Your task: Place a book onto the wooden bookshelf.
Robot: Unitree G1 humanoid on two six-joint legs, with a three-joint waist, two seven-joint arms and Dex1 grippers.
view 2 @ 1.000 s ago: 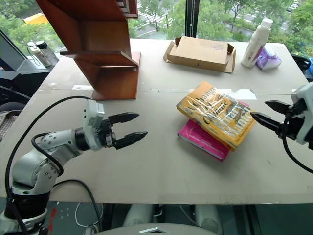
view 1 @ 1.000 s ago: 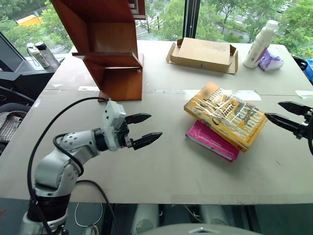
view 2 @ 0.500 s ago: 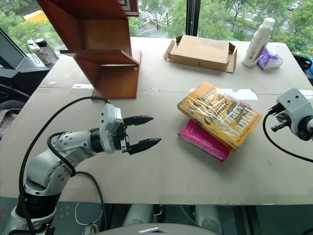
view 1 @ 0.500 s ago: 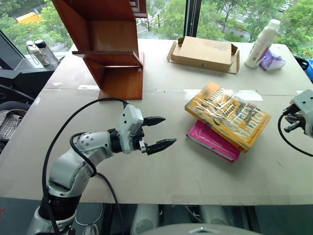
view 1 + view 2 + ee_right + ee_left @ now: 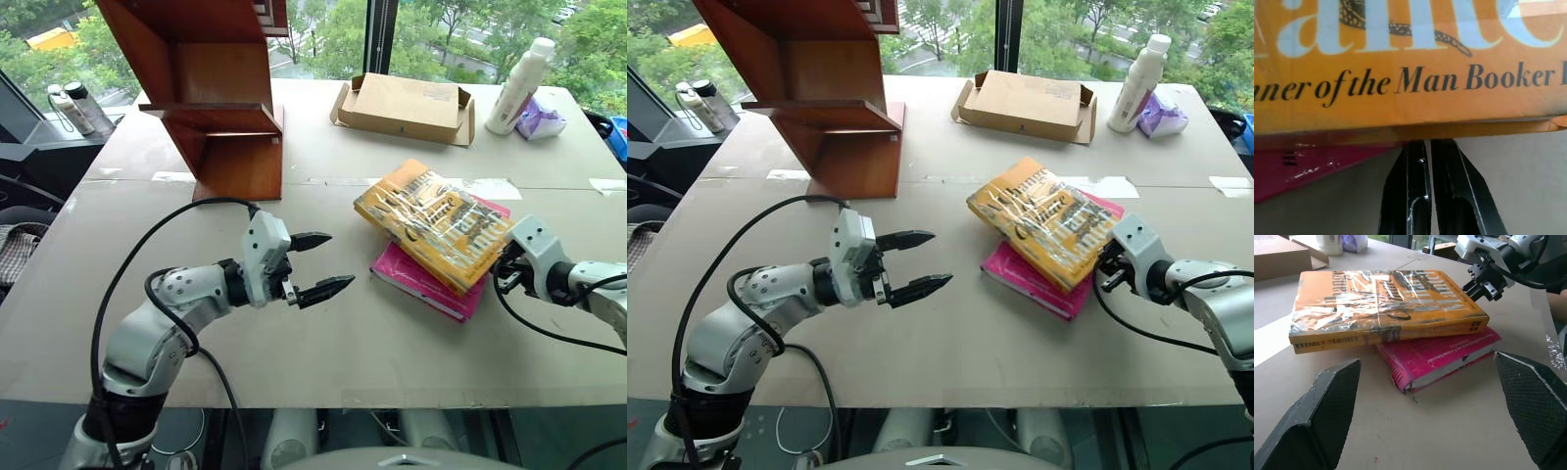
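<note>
Item: the book (image 5: 434, 223), a thick yellow-orange paperback. Its glossy cover threw back strips of window light, and pale drawn figures and dark lettering ran across it. The spine was yellow, with grey lettering reading "Hilary Mantel". On the cover, near one edge, dark italic type read "…nner of the Man Booker"; the line ran on out of sight. Large pale letters stood above it, too cropped to read as words.

Location: it lay flat on the table (image 5: 353, 343), stacked askew on the pink book (image 5: 423, 282), whose corner and long edge stuck out from under it. The wooden bookshelf (image 5: 211, 98), reddish-brown with slanted sides and stepped tiers, stood well apart from the pile, toward the window.

Tools: the right gripper (image 5: 1431, 147) had its two black fingers pressed together with nothing between them, the tips right at the book's lower edge, just over the bare table beside the pink book. The left gripper (image 5: 318, 266) hung above bare tabletop, jaws spread wide and empty, pointed toward the books.

Also present: a flat cardboard box (image 5: 407, 106), a white bottle (image 5: 519, 85), its label unreadable, and a crumpled purple wrapper (image 5: 541, 120) beside it.
</note>
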